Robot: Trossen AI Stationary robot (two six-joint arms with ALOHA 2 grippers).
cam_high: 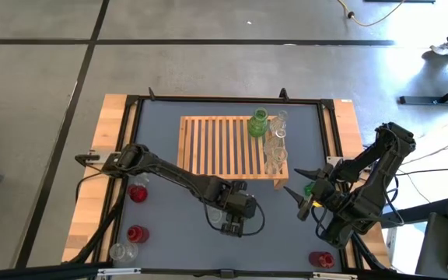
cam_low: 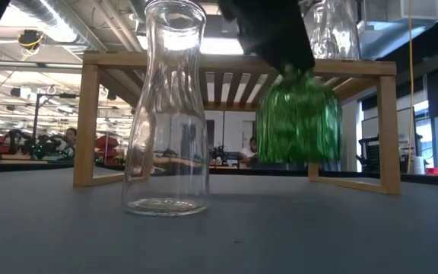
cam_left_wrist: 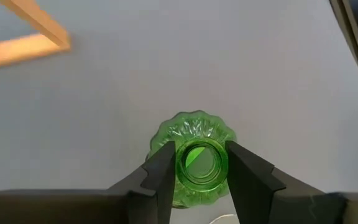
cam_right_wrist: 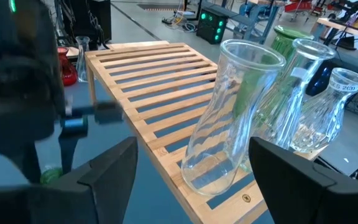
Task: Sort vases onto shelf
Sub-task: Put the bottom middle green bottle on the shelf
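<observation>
left gripper [cam_left_wrist: 197, 167] has its fingers clamped on the neck of a green ribbed vase [cam_left_wrist: 194, 137], seen from straight above in its wrist view. in the low view the green vase [cam_low: 299, 118] hangs clear of the worktop [cam_high: 169, 198], in front of the shelf [cam_high: 224, 144]. judgement: step in hand is carrying it up onto the shelf. to do it well, lift until the base clears the slat edge, keep it upright, then set down on bare slats away from the green and clear vases [cam_high: 274, 144] crowded at the shelf's right end. a clear carafe [cam_low: 166, 114] stands just beside on the worktop, easy to clip on the swing. right gripper [cam_right_wrist: 191, 168] waits near the shelf's right end, fingers apart, empty. red vases [cam_high: 137, 211] wait at the worktop's left.
</observation>
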